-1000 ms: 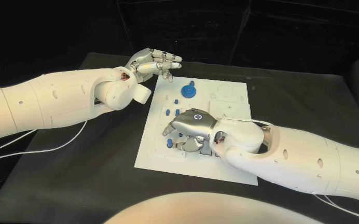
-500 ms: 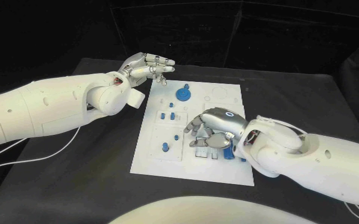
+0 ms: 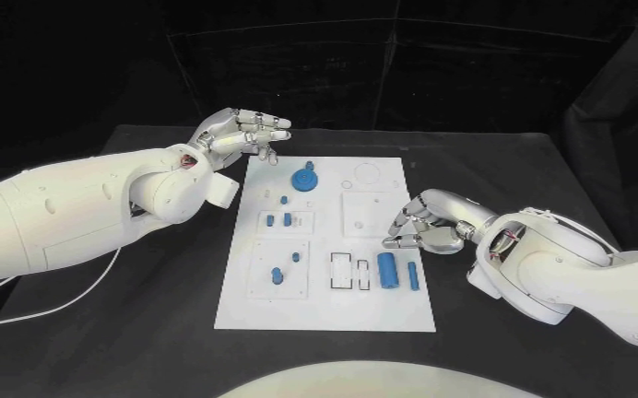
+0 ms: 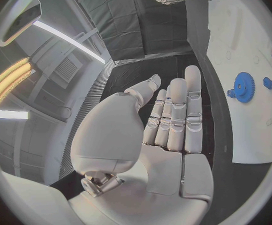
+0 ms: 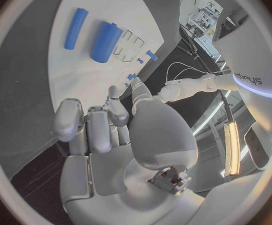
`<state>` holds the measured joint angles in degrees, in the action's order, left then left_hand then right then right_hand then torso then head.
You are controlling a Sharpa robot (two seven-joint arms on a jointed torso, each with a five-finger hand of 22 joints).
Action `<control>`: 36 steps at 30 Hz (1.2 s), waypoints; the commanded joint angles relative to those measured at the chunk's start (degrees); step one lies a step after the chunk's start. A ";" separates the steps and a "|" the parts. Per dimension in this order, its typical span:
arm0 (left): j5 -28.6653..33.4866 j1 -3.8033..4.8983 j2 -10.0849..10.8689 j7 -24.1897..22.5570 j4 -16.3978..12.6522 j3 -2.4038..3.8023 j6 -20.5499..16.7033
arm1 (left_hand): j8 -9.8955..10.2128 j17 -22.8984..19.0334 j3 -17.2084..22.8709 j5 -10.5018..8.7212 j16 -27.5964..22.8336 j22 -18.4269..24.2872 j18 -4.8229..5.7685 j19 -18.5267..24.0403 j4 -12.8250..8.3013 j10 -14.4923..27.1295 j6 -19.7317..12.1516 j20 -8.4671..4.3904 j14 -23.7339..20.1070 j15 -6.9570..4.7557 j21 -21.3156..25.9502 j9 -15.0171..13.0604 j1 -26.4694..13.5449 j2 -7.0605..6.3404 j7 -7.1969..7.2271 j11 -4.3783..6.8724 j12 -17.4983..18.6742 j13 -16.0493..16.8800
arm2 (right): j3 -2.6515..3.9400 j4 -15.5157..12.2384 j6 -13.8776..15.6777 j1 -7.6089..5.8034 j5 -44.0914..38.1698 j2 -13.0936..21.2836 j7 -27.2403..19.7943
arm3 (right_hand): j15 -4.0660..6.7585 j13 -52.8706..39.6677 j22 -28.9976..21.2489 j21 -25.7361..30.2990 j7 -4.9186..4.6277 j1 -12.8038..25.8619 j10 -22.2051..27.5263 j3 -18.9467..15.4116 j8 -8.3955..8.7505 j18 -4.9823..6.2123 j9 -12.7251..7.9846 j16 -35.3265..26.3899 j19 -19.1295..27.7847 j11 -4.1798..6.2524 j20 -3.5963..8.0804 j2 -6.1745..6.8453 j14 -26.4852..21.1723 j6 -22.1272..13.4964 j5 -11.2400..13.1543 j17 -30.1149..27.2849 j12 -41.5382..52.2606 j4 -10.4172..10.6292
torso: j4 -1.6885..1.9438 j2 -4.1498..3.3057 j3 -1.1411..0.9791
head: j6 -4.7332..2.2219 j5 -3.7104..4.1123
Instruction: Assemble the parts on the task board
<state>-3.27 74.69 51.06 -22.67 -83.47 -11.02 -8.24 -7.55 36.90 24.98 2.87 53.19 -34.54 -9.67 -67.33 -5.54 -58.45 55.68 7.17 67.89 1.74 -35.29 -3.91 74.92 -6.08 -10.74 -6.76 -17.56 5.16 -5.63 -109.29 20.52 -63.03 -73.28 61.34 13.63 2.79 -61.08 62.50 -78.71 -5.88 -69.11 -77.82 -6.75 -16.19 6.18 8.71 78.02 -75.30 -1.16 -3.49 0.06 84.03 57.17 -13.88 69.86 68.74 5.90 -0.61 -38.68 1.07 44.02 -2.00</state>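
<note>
The white task board lies in the middle of the black table. On it a blue gear sits near the far end. A thick blue cylinder and a thin blue rod lie side by side near the right edge. Small blue pieces stand in the left column. My right hand hovers at the board's right edge just beyond the cylinder, fingers curled in on nothing. My left hand hangs over the board's far left corner, fingers out, empty; the gear lies beyond its fingertips.
A white cable trails over the table at the left. Black table surface lies open round the board on every side, and dark curtains close off the back.
My right hand has drawn back from the board's middle to its right edge, uncovering the blue cylinder and rod. The head camera has shifted; my left hand stays by the far left corner.
</note>
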 commanded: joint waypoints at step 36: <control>0.20 0.06 0.46 -0.24 0.12 0.00 0.72 | -0.05 -0.12 -0.41 -0.04 -0.21 0.11 -0.79 0.19 0.05 0.50 -0.14 0.03 -0.32 -0.06 0.31 0.02 -0.23 0.60 -0.18 -0.04 -0.39 -0.10 | -0.28 1.16 -11.27 2.19 -10.29 -4.90 18.31 | -0.70 -18.91 11.92 -5.67 -0.41 2.59 -6.60 -8.30 -6.31 -3.01 3.38 9.65 -5.32 -0.61 -0.84 0.27 5.02 -4.81 0.43 15.47 13.40 9.85 | -0.31 0.08 0.03 | 1.21 1.58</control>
<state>-3.27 74.67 51.48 -22.65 -83.24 -11.06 -8.15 -7.55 36.83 24.98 2.87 53.19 -34.48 -9.67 -67.33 -5.54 -58.45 55.68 7.17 67.89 1.74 -35.29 -3.91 74.73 -5.89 -10.74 -6.76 -17.56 5.12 -5.90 -108.19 11.80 -60.81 -81.39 56.57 30.18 2.34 -74.94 74.34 -84.20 -6.40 -66.85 -83.94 -15.00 -22.24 3.52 12.03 87.51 -80.38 -1.54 -4.28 -0.09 84.03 52.78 -13.69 74.94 82.51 15.31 -0.93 -38.61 1.09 45.18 -0.39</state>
